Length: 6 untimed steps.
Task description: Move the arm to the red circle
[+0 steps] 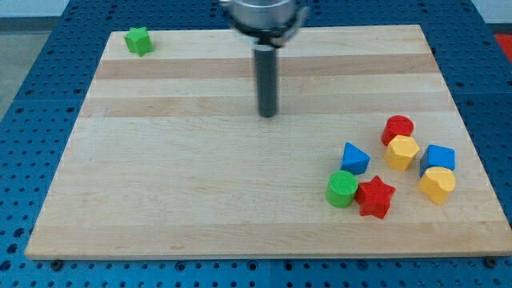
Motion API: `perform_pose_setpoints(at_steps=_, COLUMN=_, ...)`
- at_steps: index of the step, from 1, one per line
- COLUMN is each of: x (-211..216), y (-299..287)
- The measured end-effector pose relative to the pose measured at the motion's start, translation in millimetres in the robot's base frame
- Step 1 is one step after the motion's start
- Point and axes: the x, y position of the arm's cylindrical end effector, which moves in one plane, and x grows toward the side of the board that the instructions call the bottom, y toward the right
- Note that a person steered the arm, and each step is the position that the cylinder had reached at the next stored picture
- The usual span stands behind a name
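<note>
- My tip is over the middle of the table, a little toward the far side, well apart from every block.
- The arm carries no hand, only a straight dark rod, so nothing is spread, pressed together or pinching.
- The red circle is near the right edge of the table, at the top of a tight group of blocks.
- A yellow hexagon-like block touches the red circle just below it. If I arrive too low, I may hit this one first and push it into the others.
- The blue triangle lies to the left of the group. A path that bends toward the near edge can catch it.
- The blue cube, the yellow heart, the green circle and the red star lie lower, toward the near right corner. They are in danger only if I go much too far.
- If I come too fast, I can knock the red circle toward the right edge.
- The green star in the far left corner is out of the way.
</note>
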Motion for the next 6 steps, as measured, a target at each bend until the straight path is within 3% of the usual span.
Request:
perform_pose_setpoints(at_steps=3, x=0, y=209)
perform_pose_setpoints(at_steps=6, x=44, y=221)
